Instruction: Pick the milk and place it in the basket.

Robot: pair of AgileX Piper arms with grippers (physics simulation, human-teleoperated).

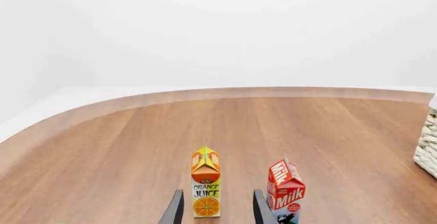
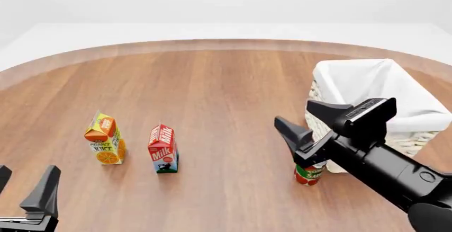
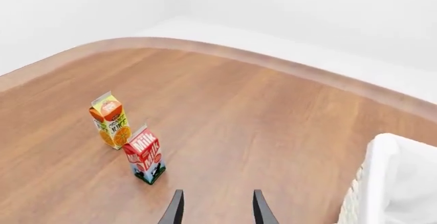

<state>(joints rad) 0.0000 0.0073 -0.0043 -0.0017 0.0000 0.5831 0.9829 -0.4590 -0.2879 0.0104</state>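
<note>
The round wooden table (image 2: 233,99) takes up most of the front view, its curved far edge running against a white surround. On its right side stands the basket (image 2: 395,131), cream wicker with white cloth folded over the rim, by far the biggest thing on the table; a strip of its weave shows at the edge of the left wrist view (image 1: 427,147) and its lined corner in the right wrist view (image 3: 396,183).

The right arm reaches in low from the right, and its gripper (image 2: 313,119) hangs above the table just in front of the basket's near left corner, fingers spread with nothing between them. It partly hides a red tomato can (image 2: 308,174), which stands close against the basket's near left corner.

The left gripper (image 2: 27,187) sits at the bottom left edge of the front view, fingers apart and empty, well short of the cartons.

The orange juice carton (image 2: 105,139) stands upright on the left part of the table. Just beside it, to its right and apart from it, stands the milk (image 2: 163,149), upright, well away from the basket, with open wood between them. In the left wrist view the orange juice carton (image 1: 205,183) lies between the finger lines and the milk (image 1: 285,191) just outside one finger
</note>
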